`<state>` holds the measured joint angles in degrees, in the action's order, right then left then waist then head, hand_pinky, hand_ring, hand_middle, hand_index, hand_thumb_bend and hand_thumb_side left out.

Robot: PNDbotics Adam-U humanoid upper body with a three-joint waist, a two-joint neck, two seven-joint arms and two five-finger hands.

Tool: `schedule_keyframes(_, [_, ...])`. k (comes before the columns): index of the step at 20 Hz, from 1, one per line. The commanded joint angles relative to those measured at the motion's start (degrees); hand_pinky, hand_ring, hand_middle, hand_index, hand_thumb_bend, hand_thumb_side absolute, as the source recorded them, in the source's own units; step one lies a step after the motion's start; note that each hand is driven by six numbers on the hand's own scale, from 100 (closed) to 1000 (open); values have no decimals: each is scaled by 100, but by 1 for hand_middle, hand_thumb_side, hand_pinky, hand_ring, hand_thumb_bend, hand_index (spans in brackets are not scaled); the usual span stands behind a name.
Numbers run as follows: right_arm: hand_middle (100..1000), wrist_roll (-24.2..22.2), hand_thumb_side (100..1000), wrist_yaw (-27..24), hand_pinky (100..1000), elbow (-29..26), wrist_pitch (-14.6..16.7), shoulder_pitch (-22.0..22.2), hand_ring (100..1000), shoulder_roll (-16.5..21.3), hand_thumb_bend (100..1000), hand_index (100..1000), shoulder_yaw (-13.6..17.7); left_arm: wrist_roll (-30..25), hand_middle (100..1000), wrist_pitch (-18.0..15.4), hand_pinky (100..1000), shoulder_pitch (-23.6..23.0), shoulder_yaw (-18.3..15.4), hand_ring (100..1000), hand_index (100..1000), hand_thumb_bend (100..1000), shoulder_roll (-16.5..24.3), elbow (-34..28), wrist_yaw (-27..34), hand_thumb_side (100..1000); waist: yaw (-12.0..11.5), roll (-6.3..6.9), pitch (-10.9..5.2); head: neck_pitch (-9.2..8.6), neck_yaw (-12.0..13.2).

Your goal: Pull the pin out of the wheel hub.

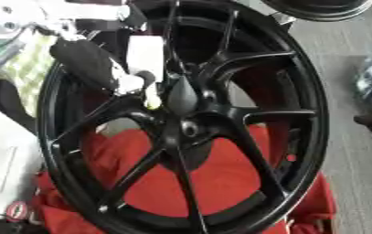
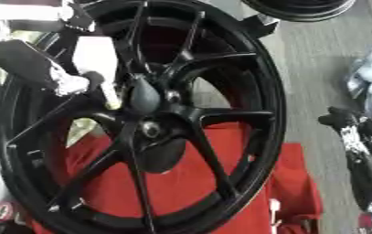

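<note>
A large black multi-spoke wheel hub point(image 1: 293, 91) fills the view and rests on a red cloth. Its round centre point(image 1: 190, 129) sits near the middle. My left hand point(image 1: 133, 83) comes in from the upper left on a black forearm and is just above and left of the centre. Its fingers are curled round a short pale pin point(image 1: 152, 98) that points down toward the hub centre. My right hand point(image 2: 350, 127) hangs off to the right of the rim, away from the wheel, with its fingers relaxed and nothing in it.
The red cloth point(image 1: 220, 178) lies under the wheel. A second dark rim point(image 1: 321, 9) shows at the top edge. White equipment point(image 1: 13, 20) sits at the upper left, a white sheet point(image 1: 5, 160) at the left, and grey floor point(image 1: 348, 183) to the right.
</note>
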<state>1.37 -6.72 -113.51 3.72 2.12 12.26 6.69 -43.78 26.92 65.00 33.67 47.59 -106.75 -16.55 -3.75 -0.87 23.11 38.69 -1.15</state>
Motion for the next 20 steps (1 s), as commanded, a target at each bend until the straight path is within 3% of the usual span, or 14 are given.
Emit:
schedule_keyframes(1, [620,6,593,-23,976,-109,45,22,776,51,100,738,34,-414,345,583,631,67,-268,556,458,100,288,-241,108,242,-7,-7,-168,-12,-28])
schedule_keyframes(11, [620,24,577,-39,976,-109,128,70,777,14,100,739,95,225,314,683,594,-425,-1306,529,449,100,1012,-659,656,253,-118,-83,-190,-8,-155])
schedule_keyframes(17, [620,110,557,-22,975,-109,304,142,777,-25,100,739,231,754,327,839,599,-1259,-2166,534,464,100,1660,-168,540,258,-332,-159,-205,-23,-351])
schedule_keyframes(20, [620,167,553,-7,974,-109,385,181,778,-82,100,740,299,1025,328,1023,584,-1701,-2607,529,475,100,1769,251,311,260,-416,-233,-204,-62,-443])
